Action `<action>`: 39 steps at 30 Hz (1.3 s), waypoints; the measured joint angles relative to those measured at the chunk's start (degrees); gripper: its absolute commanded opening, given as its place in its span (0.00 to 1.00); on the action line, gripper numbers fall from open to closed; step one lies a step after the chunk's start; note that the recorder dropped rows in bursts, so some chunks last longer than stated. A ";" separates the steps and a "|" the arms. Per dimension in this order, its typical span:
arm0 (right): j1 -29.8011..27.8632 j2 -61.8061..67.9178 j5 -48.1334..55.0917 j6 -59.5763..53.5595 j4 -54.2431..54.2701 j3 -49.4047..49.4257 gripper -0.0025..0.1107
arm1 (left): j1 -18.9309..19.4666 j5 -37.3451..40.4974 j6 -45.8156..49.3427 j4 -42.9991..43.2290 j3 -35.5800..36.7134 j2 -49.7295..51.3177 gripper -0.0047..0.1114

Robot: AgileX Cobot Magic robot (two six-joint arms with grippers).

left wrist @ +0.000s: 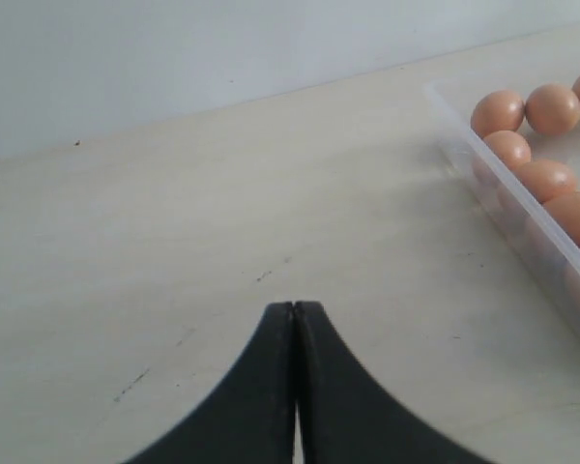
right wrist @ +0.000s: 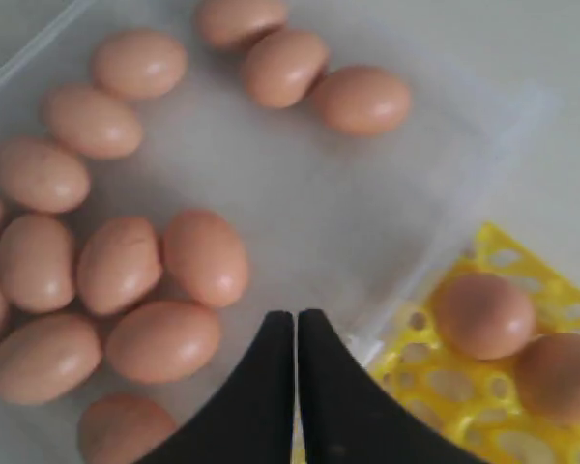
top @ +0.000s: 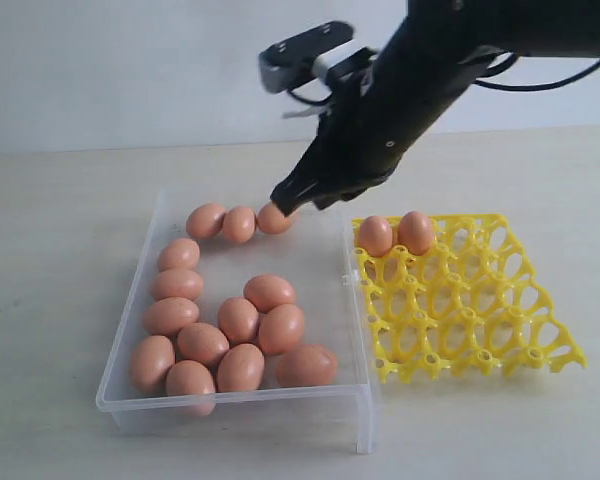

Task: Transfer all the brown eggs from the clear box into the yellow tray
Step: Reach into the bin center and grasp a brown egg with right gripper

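Note:
Several brown eggs (top: 238, 320) lie in the clear box (top: 230, 402), three of them in a row along its far wall. Two more brown eggs (top: 376, 235) sit in the far left cups of the yellow tray (top: 480, 320), which stands right of the box. My right gripper (top: 283, 197) hangs over the box's far right corner, high above the eggs. In the right wrist view this gripper (right wrist: 296, 315) is shut with nothing between its fingers. My left gripper (left wrist: 293, 305) is shut and empty over bare table, left of the box.
The box and tray stand side by side on a pale wooden table (top: 60, 250) with a white wall behind. The box's left wall (left wrist: 522, 208) shows at the edge of the left wrist view, eggs (left wrist: 498, 111) behind it.

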 measured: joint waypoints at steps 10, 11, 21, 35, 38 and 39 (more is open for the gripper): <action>3.28 16.68 17.08 -10.41 3.22 -15.57 0.57 | 0.00 0.00 0.00 0.00 0.00 0.00 0.04; 3.37 18.06 18.08 -10.91 2.91 -17.22 0.57 | 0.00 0.00 0.00 0.00 0.00 0.00 0.04; 4.50 26.52 21.14 -19.08 -0.12 -26.88 0.57 | 0.00 0.00 0.00 0.00 0.00 0.00 0.04; 4.59 33.02 17.15 -19.86 -1.63 -28.32 0.51 | 0.00 0.00 0.00 0.00 0.00 0.00 0.04; 4.59 33.67 16.48 -19.86 -1.63 -28.44 0.29 | 0.00 0.00 0.00 0.00 0.00 0.00 0.04; 4.59 33.67 16.39 -19.86 -1.63 -28.55 0.18 | 0.00 0.00 0.00 0.00 0.00 0.00 0.04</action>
